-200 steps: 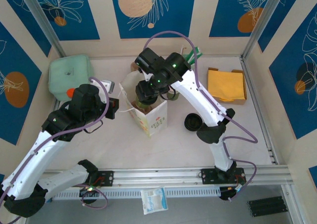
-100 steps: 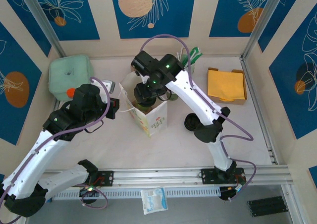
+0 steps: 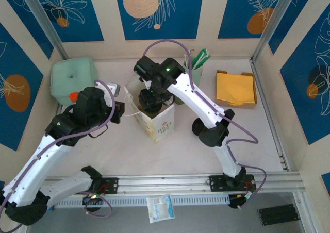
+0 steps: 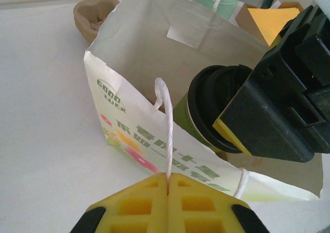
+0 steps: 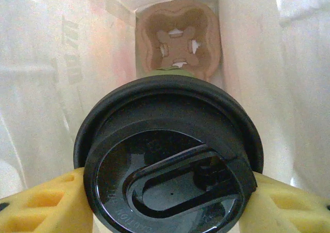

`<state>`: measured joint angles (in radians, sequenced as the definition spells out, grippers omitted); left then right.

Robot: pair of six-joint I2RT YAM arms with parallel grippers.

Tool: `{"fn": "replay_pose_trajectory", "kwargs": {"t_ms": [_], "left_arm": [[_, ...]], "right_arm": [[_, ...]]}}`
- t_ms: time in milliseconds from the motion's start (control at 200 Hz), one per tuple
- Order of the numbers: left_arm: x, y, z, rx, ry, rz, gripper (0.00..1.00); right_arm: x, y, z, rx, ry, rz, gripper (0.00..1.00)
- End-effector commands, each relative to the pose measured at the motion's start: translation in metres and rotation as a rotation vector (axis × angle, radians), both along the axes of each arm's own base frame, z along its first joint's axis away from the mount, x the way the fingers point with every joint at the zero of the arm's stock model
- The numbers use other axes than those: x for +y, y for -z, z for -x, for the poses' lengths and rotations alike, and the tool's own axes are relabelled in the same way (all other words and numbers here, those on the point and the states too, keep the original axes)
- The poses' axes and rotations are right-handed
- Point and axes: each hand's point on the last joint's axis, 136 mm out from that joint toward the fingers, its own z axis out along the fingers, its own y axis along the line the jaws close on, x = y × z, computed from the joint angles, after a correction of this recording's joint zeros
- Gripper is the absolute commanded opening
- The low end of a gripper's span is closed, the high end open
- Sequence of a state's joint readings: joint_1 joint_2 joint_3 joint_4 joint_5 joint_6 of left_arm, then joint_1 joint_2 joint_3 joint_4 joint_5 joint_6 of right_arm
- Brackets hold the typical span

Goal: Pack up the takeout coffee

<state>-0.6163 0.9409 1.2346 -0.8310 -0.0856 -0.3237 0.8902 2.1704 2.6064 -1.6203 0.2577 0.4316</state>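
Observation:
The takeout coffee point(image 4: 212, 105), a cup with a round black lid point(image 5: 167, 155) and a green side, hangs tilted in the mouth of a white paper bag point(image 3: 157, 123). My right gripper point(image 5: 167, 197) is shut on the raised top of the lid, one yellow pad on each side. Below the cup, at the bottom of the bag, lies a brown pulp carrier point(image 5: 178, 42). My left gripper point(image 4: 168, 184) is shut on the bag's white string handle point(image 4: 166, 125) and holds it taut on the near side. From above, the right gripper point(image 3: 151, 100) covers the bag's opening.
A second brown pulp piece point(image 4: 95, 16) lies behind the bag. A mint-green cup of straws point(image 3: 198, 63) stands at the back. A box of yellow napkins point(image 3: 236, 88) is at the right, a loose black lid point(image 3: 198, 126) right of the bag, a pale green container point(image 3: 72, 78) at the left.
My right arm has come down a little over the bag with the cup in its grip. The left arm and the bag handle have stayed put.

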Motion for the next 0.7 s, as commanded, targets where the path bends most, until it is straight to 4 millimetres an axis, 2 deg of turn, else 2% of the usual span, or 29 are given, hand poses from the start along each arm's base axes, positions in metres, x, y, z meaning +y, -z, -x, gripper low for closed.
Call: {"fn": "replay_pose_trajectory", "kwargs": {"t_ms": [0,330,695], "left_arm": [[0.002,0.004,0.002,0.030,0.000,-0.014,0.00],[0.008,0.023,0.009,0.091,-0.010,-0.057,0.00],[0.006,0.019,0.003,0.080,0.011,-0.096,0.00]], "right_arm": [[-0.025,0.019,0.029,0.157,-0.024,0.118,0.57],[-0.031,0.030,0.031,0.195,-0.001,0.153,0.56],[-0.037,0.041,0.033,0.241,-0.006,0.184,0.56]]}}
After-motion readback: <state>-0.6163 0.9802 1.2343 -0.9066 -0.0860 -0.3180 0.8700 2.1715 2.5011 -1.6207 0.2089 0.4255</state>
